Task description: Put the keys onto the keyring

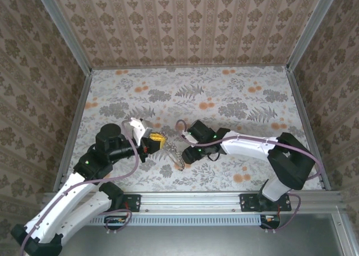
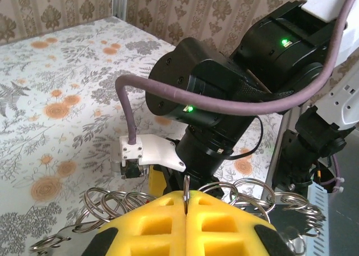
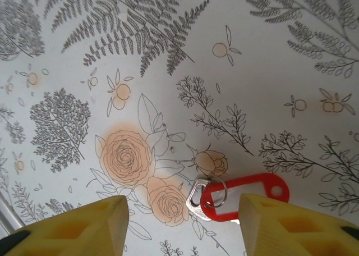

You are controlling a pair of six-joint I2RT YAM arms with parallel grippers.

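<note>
My left gripper (image 2: 185, 206) is shut on the keyring, a chain of several linked silver split rings (image 2: 115, 202); one ring (image 2: 185, 190) stands edge-on between the yellow pads. In the top view the chain (image 1: 173, 152) trails from the left gripper (image 1: 155, 138) toward the right gripper (image 1: 182, 163). My right gripper (image 3: 182, 211) hangs open just above the table. A silver key (image 3: 197, 199) lies flat between its fingers, joined by a small ring to a red plastic tag (image 3: 247, 194), which reaches under the right finger (image 3: 291, 222). The yellow-gold key is out of view.
The right arm's black wrist (image 2: 216, 99) and purple cable (image 2: 129, 107) stand close in front of the left gripper. Floral paper covers the table (image 1: 224, 99), with patterned walls on three sides and a metal rail (image 1: 190, 200) along the near edge.
</note>
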